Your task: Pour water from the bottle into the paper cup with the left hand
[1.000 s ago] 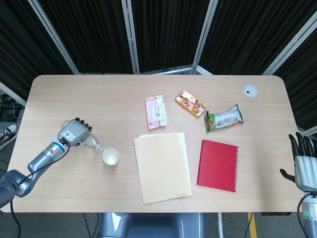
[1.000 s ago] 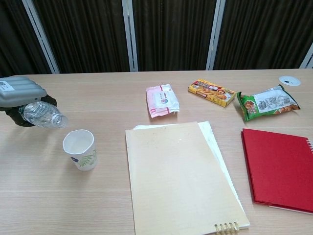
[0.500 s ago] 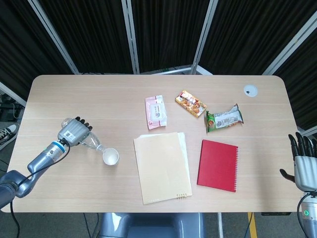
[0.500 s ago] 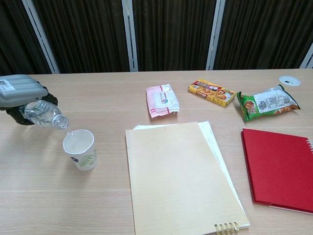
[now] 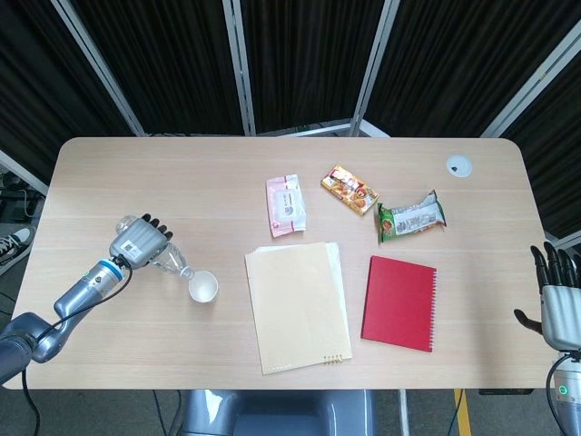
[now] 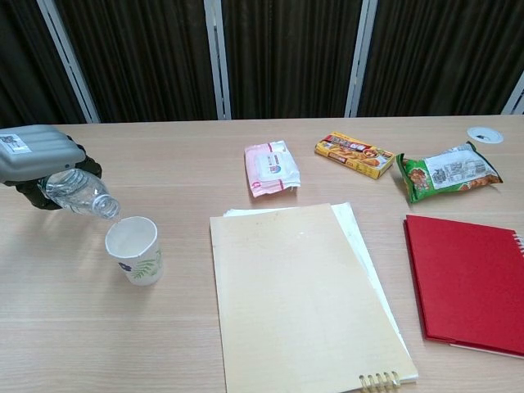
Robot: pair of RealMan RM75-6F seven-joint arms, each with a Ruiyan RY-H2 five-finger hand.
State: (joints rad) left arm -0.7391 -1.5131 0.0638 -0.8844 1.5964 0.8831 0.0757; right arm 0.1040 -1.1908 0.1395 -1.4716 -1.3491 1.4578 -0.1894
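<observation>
head view: at eight o'clock on the wooden counter (image 5: 182, 182), the left robot hand (image 5: 136, 243) grips the clear plastic water bottle (image 5: 168, 263), tilted mouth-down over the white paper cup (image 5: 203, 286); the right robot hand (image 5: 556, 291) hangs at four o'clock, fingers apart, holding nothing. chest view: the bottle's (image 6: 80, 193) mouth sits just above the cup's (image 6: 133, 250) rim at nine o'clock.

**Light wood counter and what rests on it**

The long, round-cornered light wood counter (image 5: 136, 163) carries a white paper cup with a green leaf print (image 6: 133, 250) at its left. Mid-counter lies a tan spiral-bound pad (image 5: 297, 305), a red spiral notebook (image 5: 399, 302) beside it. Farther back sit a pink wet-wipe pack (image 5: 285, 205), a yellow snack box (image 5: 349, 189) and a green snack bag (image 5: 411, 217). A white round grommet (image 5: 458, 164) is set near the far right corner.
</observation>
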